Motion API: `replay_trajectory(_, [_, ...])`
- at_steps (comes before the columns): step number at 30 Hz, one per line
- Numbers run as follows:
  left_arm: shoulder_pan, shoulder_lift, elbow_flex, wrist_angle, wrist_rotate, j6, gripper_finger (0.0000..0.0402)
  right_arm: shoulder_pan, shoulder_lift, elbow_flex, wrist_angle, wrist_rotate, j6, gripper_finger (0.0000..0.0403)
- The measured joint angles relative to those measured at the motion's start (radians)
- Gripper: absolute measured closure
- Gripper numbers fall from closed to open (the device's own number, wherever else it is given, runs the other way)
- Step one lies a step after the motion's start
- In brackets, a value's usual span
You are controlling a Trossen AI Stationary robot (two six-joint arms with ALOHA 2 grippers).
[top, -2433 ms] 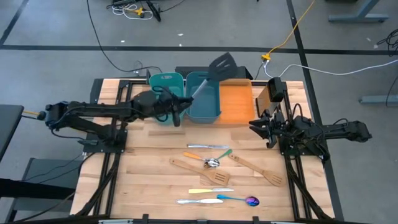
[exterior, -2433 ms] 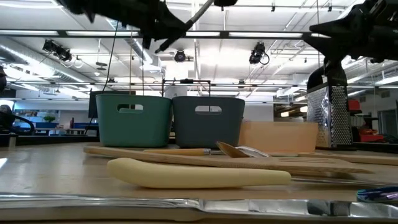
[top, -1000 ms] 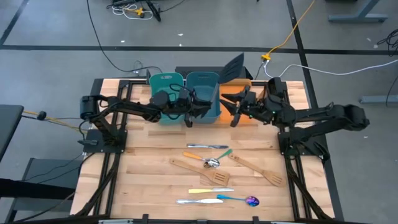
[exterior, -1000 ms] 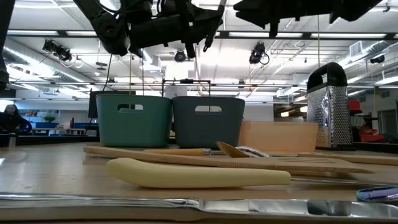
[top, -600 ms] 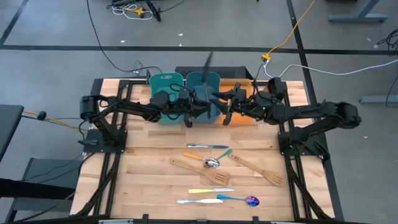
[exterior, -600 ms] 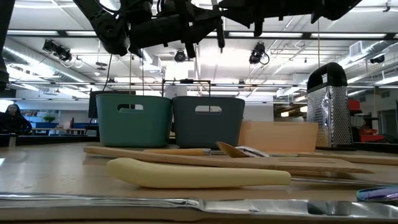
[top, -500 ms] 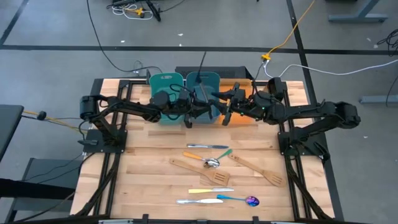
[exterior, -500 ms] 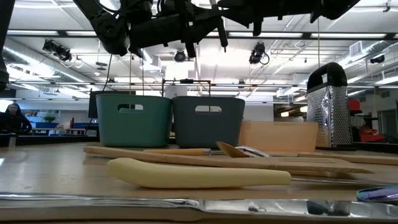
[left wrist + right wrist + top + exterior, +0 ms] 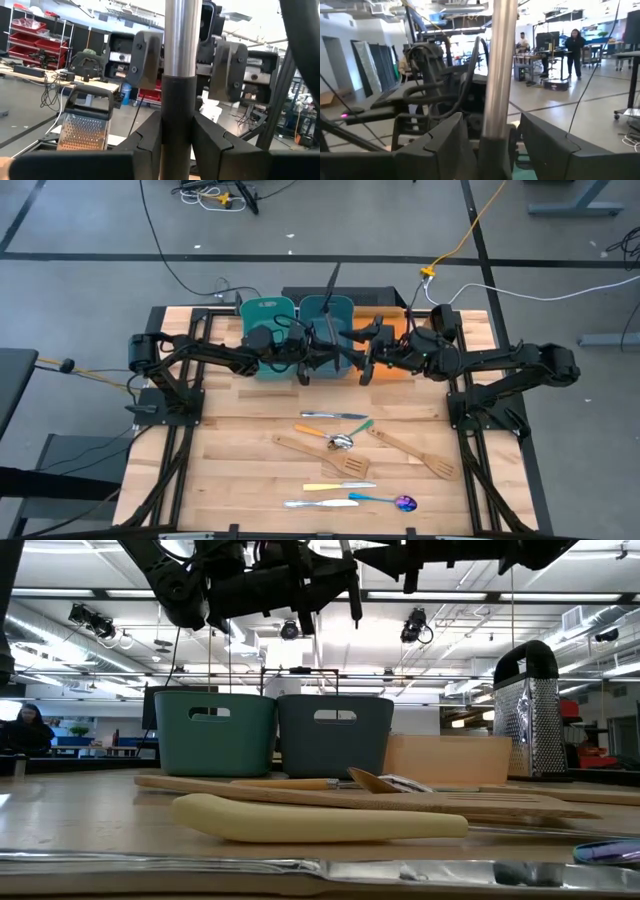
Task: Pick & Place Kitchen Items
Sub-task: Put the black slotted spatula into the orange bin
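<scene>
I see both pincers meeting above the bins (image 9: 300, 315): left pincer (image 9: 176, 135) grips the spatula (image 9: 328, 295) (held upright), right pincer (image 9: 490, 135) open around its handle.

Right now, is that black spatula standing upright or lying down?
Upright: the spatula stands on end above the teal bin, its handle clamped in the left hand, and its shaft rises straight up.

No text, label, brand, number or sign can be read in any view. The two teal plastic bins (image 9: 272, 732), the silver box grater (image 9: 528, 710) and the utensils on the wooden tabletop (image 9: 250, 450) carry no legible marking, and screens in the room behind are too blurred to read.
</scene>
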Motion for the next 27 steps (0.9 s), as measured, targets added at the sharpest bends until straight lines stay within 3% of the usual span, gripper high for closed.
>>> replay_trajectory(7, [0.000, 0.000, 0.000, -0.003, 0.000, 0.014, 0.0315, -0.003, 0.049, 0.008, 0.062, -0.002, 0.002, 0.0188])
replay_trajectory(17, [0.000, 0.000, 0.000, -0.023, 0.001, 0.014, 0.0315, -0.003, 0.172, 0.161, -0.008, -0.004, -0.051, 0.0195])
replay_trajectory(21, [0.000, 0.000, 0.000, -0.031, 0.002, 0.014, 0.0315, -0.003, 0.174, 0.173, -0.042, -0.004, -0.051, 0.0231])
replay_trajectory(27, [0.000, 0.000, 0.000, -0.033, 0.005, 0.041, 0.0315, -0.004, 0.174, 0.174, -0.046, 0.001, -0.035, 0.0340])
